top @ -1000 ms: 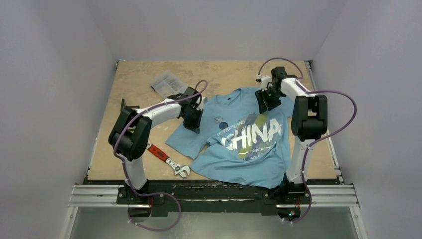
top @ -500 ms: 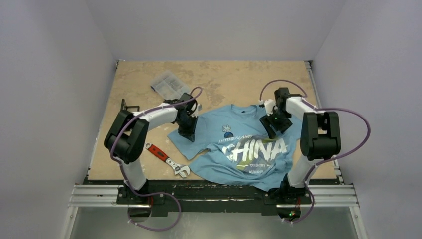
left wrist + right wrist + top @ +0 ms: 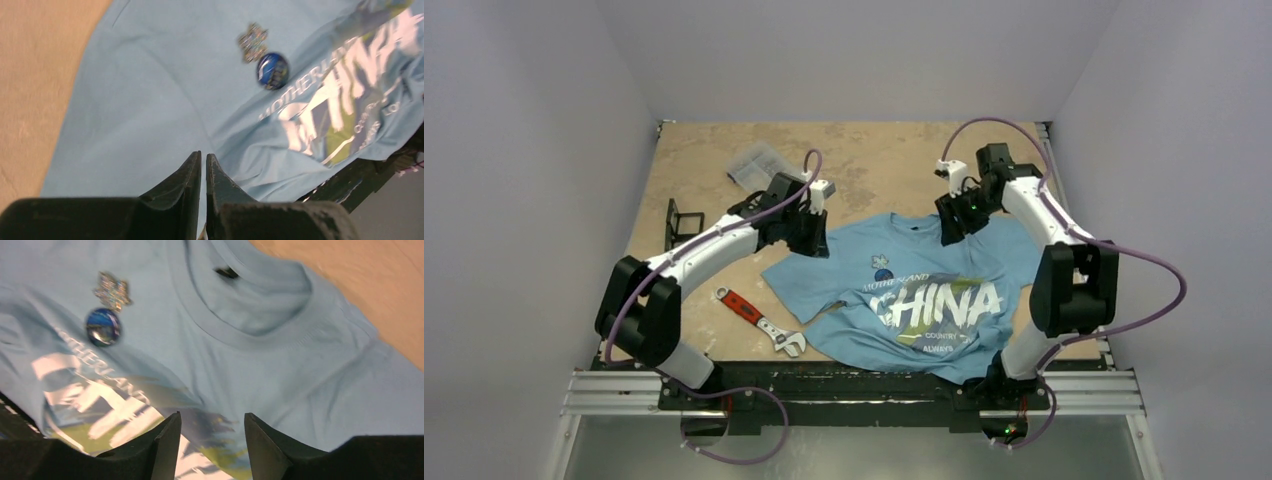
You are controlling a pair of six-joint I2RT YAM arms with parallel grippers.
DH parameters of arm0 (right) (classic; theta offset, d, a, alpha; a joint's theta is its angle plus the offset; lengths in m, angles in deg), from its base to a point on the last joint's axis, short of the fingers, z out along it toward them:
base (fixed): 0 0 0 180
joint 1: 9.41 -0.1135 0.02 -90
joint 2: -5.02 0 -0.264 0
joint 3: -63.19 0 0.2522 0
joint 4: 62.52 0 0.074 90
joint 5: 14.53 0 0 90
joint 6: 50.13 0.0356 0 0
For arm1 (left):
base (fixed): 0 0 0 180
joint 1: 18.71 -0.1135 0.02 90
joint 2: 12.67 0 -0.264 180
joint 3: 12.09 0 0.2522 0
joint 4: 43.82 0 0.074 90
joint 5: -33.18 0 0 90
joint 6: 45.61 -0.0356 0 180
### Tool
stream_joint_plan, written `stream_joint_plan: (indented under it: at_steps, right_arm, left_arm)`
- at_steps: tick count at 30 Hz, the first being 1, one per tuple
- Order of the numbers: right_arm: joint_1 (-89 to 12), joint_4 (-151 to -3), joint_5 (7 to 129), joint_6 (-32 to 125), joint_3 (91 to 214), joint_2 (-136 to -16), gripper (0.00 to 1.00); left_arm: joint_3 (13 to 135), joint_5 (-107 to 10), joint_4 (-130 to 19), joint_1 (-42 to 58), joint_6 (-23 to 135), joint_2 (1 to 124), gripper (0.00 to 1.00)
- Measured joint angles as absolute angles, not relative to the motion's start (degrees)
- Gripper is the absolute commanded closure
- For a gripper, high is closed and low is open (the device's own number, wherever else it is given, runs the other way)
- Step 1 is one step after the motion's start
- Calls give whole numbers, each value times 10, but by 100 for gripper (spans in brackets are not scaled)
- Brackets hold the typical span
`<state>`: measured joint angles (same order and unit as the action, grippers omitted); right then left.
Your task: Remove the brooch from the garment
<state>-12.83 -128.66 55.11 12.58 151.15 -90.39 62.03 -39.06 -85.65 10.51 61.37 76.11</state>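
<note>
Top view: garment (image 3: 924,290) lying rumpled, print up, on surface (image 3: 874,155) toward near edge. Sparkly brooch (image 3: 880,261) sitting on chest above lettering, round blue badge (image 3: 883,274) just below it. Left end effector (image 3: 812,238) hanging over sleeve, right end effector (image 3: 951,220) beside collar. Red-handled wrench (image 3: 759,322) lying left of garment.

Left wrist: fingers (image 3: 185,185) standing almost together, thin slit, gripping nothing.

Right wrist: fingers (image 3: 165,440) standing apart, nothing between, over print.
</note>
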Motion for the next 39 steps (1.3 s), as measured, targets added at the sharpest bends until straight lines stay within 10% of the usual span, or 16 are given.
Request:
stream_joint_plan:
  at_steps: [39]
  right_arm:
    - [-229, -1135, 222, 354, 1452, -1101, 56]
  left_arm:
    - [722, -275, -647, 197, 780, 1037, 100]
